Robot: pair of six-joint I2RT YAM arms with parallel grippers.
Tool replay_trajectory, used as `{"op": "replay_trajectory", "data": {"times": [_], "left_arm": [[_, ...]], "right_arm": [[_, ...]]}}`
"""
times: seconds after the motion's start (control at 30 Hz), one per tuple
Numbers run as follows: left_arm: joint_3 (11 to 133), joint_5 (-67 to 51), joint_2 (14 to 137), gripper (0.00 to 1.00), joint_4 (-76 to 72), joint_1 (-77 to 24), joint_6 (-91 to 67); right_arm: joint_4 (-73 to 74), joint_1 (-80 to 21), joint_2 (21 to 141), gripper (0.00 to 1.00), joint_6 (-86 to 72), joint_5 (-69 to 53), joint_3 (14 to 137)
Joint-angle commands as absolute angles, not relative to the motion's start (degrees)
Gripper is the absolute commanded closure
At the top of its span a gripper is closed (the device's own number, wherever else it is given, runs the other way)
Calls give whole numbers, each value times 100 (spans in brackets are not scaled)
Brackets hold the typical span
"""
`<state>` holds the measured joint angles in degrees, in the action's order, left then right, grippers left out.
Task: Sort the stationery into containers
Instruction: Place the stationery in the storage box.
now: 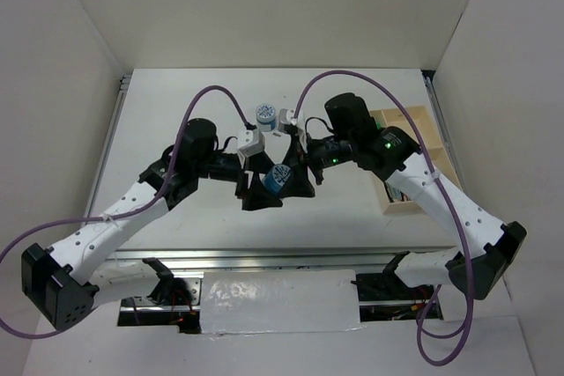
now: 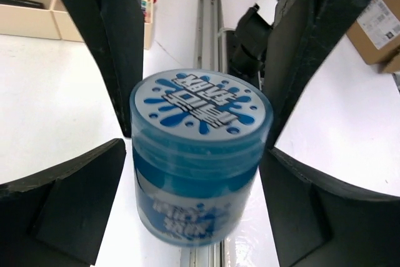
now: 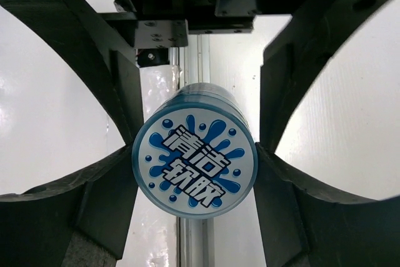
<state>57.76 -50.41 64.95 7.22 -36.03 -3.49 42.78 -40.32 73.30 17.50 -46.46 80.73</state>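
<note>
Here, both claws are facing each other over the middle of the white table [image 1: 167, 121], bracketing 1 blue-white pot [image 1: 278, 178] from opposite sides. The right gripper [image 3: 194, 173] is pinching that pot, its 2 fingers [image 3: 100, 198] pressing on the round wall while the printed lid is facing its camera. The left gripper [image 2: 195, 167] is straddling the same pot with its jaws wide open. Whether its fingers [image 2: 69, 204] are pressing or only sitting just beside the wall cannot be told. The crowded black fingers are hiding the pot's base, but it is clearly lifted off the table.

A second pot [image 1: 264, 114] is standing upright in the upper centre of the top view, apart from the claws. The wooden tray [image 1: 401, 209] is sitting at the right of the top view. The right arm is lying across it and covering most compartments.
</note>
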Motion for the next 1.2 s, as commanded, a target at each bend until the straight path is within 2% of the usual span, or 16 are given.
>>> {"op": "replay_trajectory", "data": {"times": [0.0,0.13,0.27,0.4,0.43,0.57,0.7,0.83,1.0,1.17], "left_arm": [[5810,-4808,6276,1,633,-3516,-492],[5818,-4501,6231,1,913,-3367,-580],[5880,-4132,6293,1,1423,-2701,-861],[5827,-4000,6240,1,1573,-1900,-976],[5827,-3869,6240,1,1591,-1742,-976],[6108,-3104,6459,1,1854,-1723,-888],[6512,-2437,6811,1,2196,-1863,-704],[6671,-2241,7031,1,2319,-1881,-449],[6627,-2048,7154,1,2426,-1942,-396],[6495,-2057,7163,1,2268,-1951,-474]], "right_arm": [[4236,-3859,7216,100,1644,-4623,8139],[4280,-3622,7067,100,1644,-4561,7990],[4359,-2999,6961,100,1669,-4421,7770],[4378,-1787,6987,100,1846,-3772,7621],[4142,-1549,6996,100,1846,-3301,7481],[3762,-275,7320,100,2126,-2384,7400],[3412,946,8390,100,2198,-1767,7917],[3094,1318,9183,100,1978,-1390,8638],[3217,1310,10238,100,1951,-853,9552],[2918,1231,10757,100,2004,-659,9800]]}}
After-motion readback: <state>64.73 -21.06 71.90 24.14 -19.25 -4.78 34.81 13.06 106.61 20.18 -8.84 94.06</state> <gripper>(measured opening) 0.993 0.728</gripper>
